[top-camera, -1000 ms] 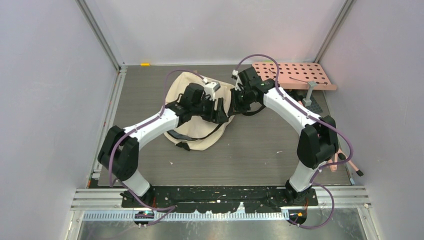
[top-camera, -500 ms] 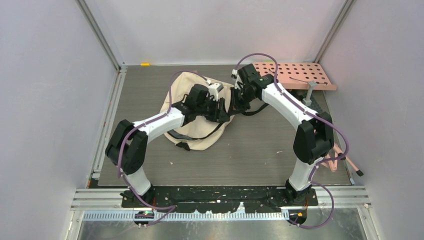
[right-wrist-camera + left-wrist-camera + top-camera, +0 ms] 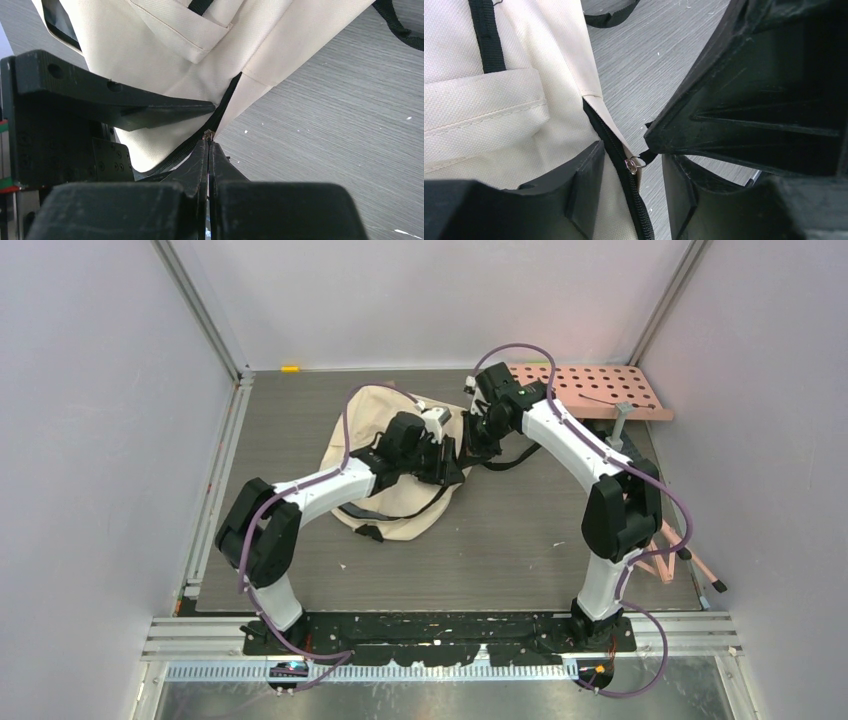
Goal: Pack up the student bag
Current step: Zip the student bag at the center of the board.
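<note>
Edged toward frame centre; straddling student bag (image 3: 372, 408) zipper (image 3: 610, 137) with open left claw (image 3: 443, 462), pinching zipper pull (image 3: 633, 164) in closed right claw (image 3: 208, 142).

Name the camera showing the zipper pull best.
Left wrist: the zipper pull shows clearly mid-frame, pinched by the right gripper. Right wrist shows only a sliver at its fingertips; in top external it is hidden.

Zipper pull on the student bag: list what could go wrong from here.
1. The right end effector pinches only the small zipper pull at its very tips; it could slip out when pulled.
2. The left end effector straddles the edge of the student bag without clamping it, so the soft bag may drag along rather than the zipper running.
</note>
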Available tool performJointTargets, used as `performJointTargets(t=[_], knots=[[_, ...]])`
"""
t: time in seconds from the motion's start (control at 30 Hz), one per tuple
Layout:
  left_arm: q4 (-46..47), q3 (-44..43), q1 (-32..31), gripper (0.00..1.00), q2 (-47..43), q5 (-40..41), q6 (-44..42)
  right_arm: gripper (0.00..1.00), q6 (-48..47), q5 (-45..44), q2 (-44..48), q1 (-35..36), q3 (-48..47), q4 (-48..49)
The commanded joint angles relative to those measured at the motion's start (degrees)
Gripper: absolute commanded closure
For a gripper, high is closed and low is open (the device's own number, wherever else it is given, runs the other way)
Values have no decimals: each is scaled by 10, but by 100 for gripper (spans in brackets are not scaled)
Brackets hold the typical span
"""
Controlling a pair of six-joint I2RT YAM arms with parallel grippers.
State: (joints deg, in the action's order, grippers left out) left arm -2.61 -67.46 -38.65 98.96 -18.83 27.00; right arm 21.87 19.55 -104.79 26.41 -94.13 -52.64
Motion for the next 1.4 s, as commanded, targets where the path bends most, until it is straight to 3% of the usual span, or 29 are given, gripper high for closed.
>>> performJointTargets(t=[0.0,0.27,0.4,0.6,0.73,1.03,1.37], knots=[[58,-2,-5,55,-24,40,18,99,12,12,-2,-1,-39,-16],[48,-7,-5,99,-11,30,17,100,17,-3,-6,-6,-51,-31],[37,6,-5,100,-18,26,8,95,30,-11,0,-16,-52,-30],[14,18,-5,100,-27,18,-5,47,87,-37,16,-41,-25,16],[5,22,-5,100,-30,16,-11,31,135,-59,19,-60,7,62],[-8,22,-5,100,-26,7,-19,24,168,-62,-53,-64,10,62],[-16,22,-5,100,-27,6,-27,21,223,33,-135,-66,18,119]])
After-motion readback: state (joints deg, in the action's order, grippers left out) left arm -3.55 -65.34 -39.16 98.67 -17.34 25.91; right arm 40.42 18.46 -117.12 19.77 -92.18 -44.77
